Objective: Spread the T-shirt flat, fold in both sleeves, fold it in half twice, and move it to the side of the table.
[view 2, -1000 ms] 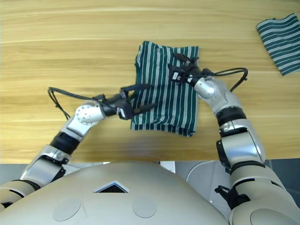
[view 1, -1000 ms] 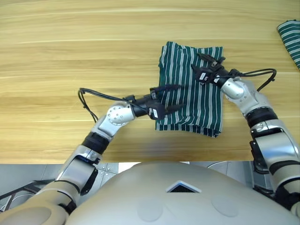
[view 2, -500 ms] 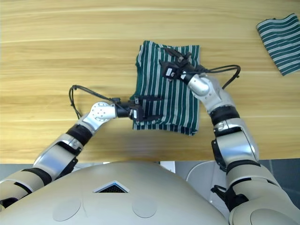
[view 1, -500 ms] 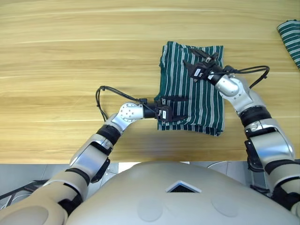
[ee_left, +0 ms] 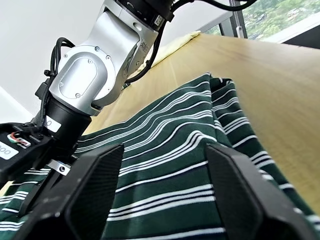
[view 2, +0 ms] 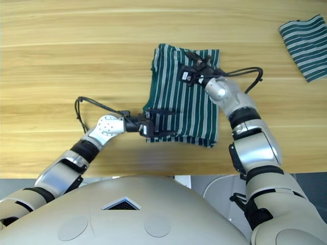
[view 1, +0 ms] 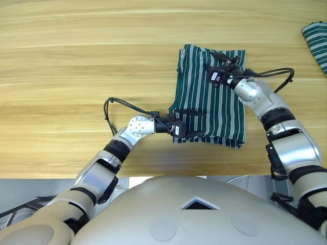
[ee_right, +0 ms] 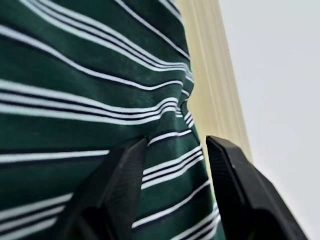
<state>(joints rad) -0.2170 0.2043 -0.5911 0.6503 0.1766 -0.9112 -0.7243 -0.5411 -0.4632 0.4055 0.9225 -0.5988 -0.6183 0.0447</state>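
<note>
Green-striped T-shirt (view 1: pixel 214 107) beneath left end effector (view 1: pixel 194 122) and right end effector (view 1: pixel 227 58), both open.

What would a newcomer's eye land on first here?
The folded green striped T-shirt on the wooden table, right of centre. Both open grippers sit over it: the left gripper at its near left corner, the right gripper over its far right part. Another striped garment lies at the table's far right edge.

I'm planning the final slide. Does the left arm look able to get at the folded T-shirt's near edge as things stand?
Likely yes: the left gripper sits open over the near left corner of the T-shirt, with nothing in between.
</note>
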